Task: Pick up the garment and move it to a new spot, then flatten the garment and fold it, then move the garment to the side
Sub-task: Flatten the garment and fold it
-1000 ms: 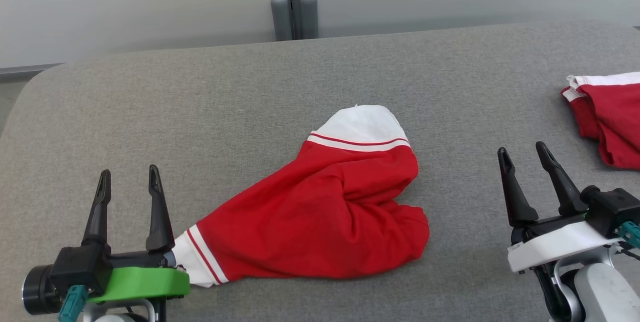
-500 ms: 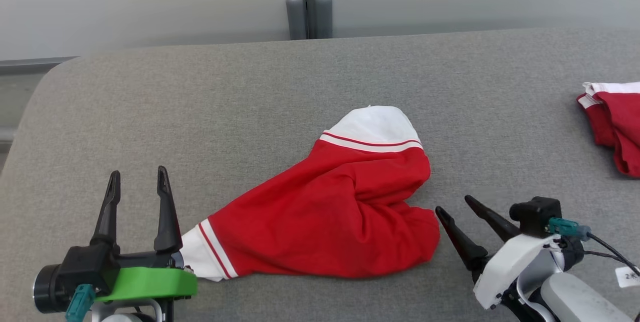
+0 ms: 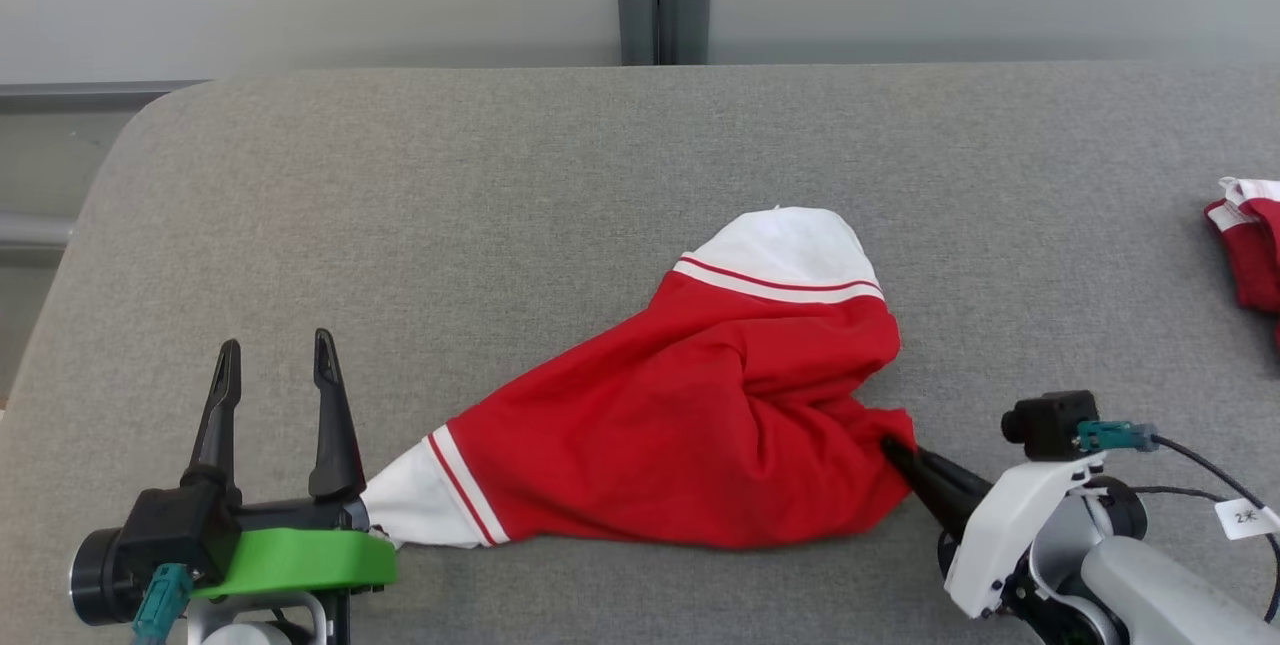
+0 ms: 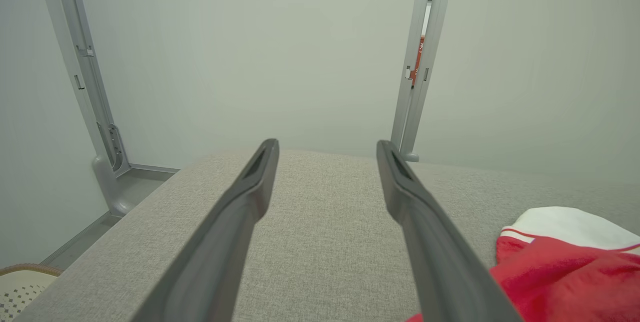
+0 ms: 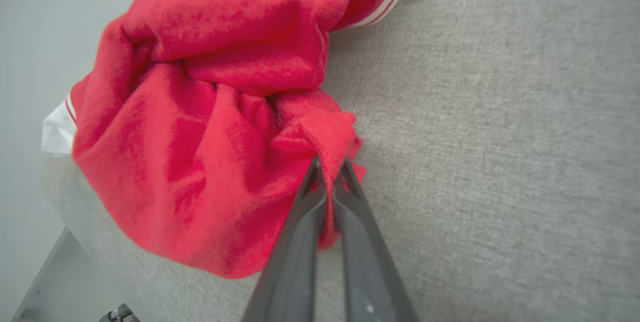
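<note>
Lying crumpled: red garment (image 3: 690, 425) (white striped ends), right pincer (image 5: 329, 164) clamping edge, left pincer (image 3: 276, 345) apart.

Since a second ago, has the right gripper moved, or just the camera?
Yes. The view shifted too, but measured against the garment, the right gripper swung in leftward from clear of it and is shut on its right edge.

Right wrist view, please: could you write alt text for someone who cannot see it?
The right gripper is shut on a fold at the edge of a crumpled red garment with white, red-striped trim, lying on a grey fabric surface.
</note>
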